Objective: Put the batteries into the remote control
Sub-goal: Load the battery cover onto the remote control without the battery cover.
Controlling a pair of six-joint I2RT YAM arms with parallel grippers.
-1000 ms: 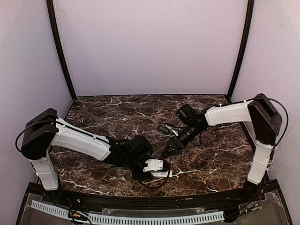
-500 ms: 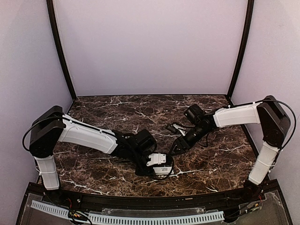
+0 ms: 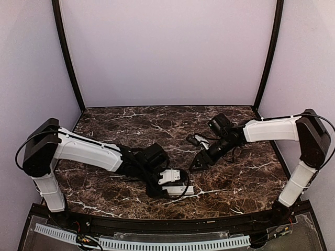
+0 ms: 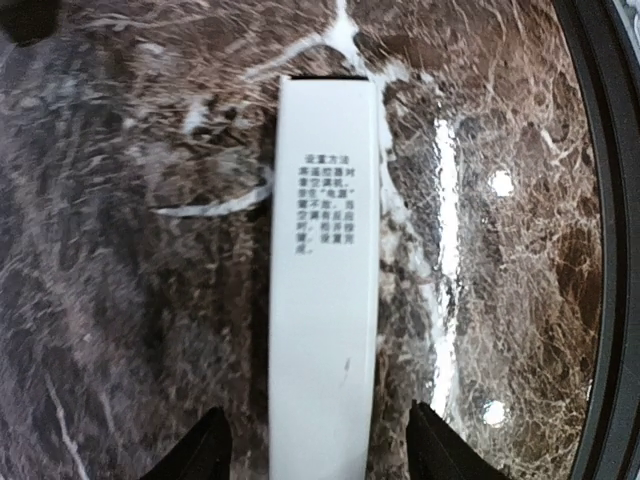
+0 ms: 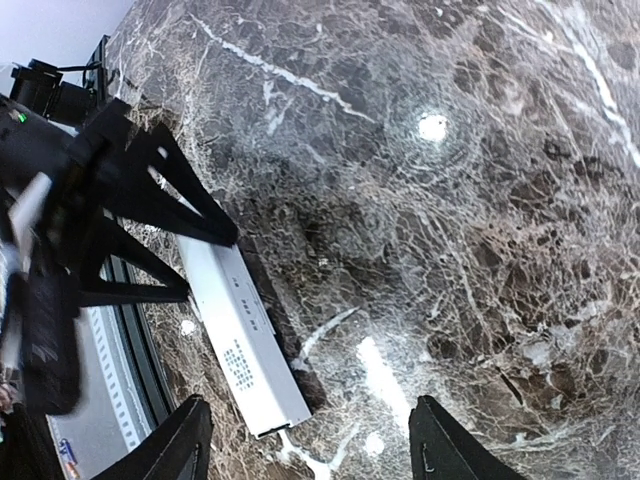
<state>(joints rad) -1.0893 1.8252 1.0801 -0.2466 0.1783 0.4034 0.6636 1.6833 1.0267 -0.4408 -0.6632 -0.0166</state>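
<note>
Apparently early | left claw [image 4: 318, 415] open astride remote control on tabletop [image 4: 120, 300] | right claw [image 5: 310, 405] open, empty | batteries were not seen; loading undone

Soft, even light falls from overhead, and shadows stay faint. The glossy marble worktop [image 4: 120, 300] throws back hard white glare spots in both wrist views. The left arm [image 5: 40, 300] looks blurred at the right wrist view's left edge.

Glossy, smooth, dark marble-look tabletop [image 3: 131, 125]
</note>
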